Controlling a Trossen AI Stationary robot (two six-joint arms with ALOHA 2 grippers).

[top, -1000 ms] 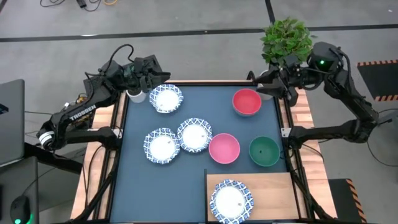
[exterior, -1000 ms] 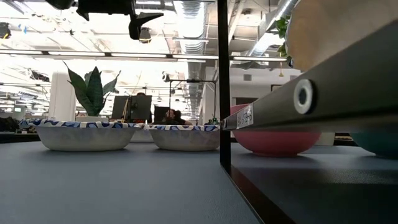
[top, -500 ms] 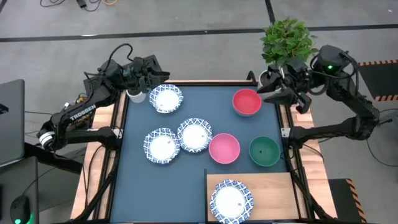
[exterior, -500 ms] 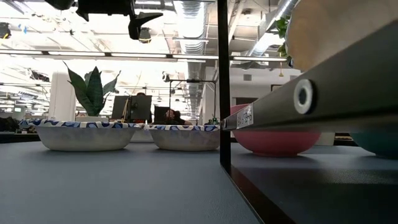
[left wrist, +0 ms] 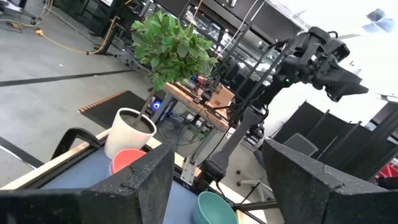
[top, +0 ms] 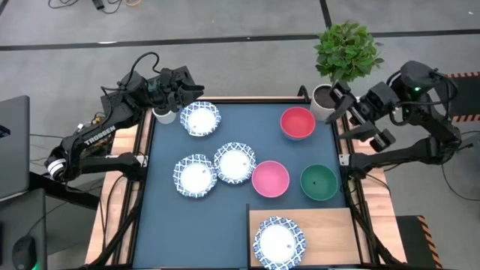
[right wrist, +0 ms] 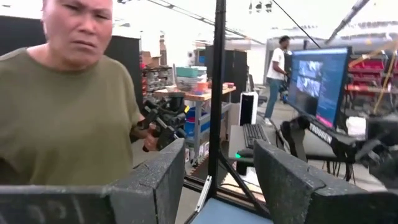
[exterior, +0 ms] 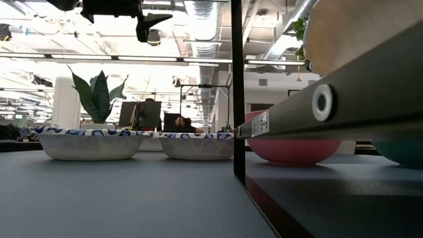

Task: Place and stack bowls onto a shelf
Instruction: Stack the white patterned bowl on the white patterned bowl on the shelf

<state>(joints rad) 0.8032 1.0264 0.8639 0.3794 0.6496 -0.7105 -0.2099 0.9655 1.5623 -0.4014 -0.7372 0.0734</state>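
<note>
Three white bowls with blue rims (top: 201,118) (top: 195,175) (top: 235,163) rest on the dark blue tabletop. A red bowl (top: 298,123), a pink bowl (top: 270,178) and a green bowl (top: 319,182) sit to their right. Another blue-rimmed bowl (top: 279,241) stands on the light wood shelf (top: 330,225) at the near edge. My left gripper (top: 193,93) hovers open over the far left corner, beside the farthest white bowl. My right gripper (top: 351,116) hangs open, raised over the table's right edge beyond the red bowl. Both wrist views show nothing between the fingers.
A leafy plant in a white pot (top: 324,101) stands at the far right corner, close to my right gripper. A small white pot (top: 162,115) sits by my left gripper. A person (right wrist: 68,112) stands beyond the table. A black upright post (exterior: 236,92) rises at the shelf.
My right gripper has swung from above the table's far right corner out toward the right edge and slightly nearer, rolling about its own axis and staying open. The bowls have not moved.
</note>
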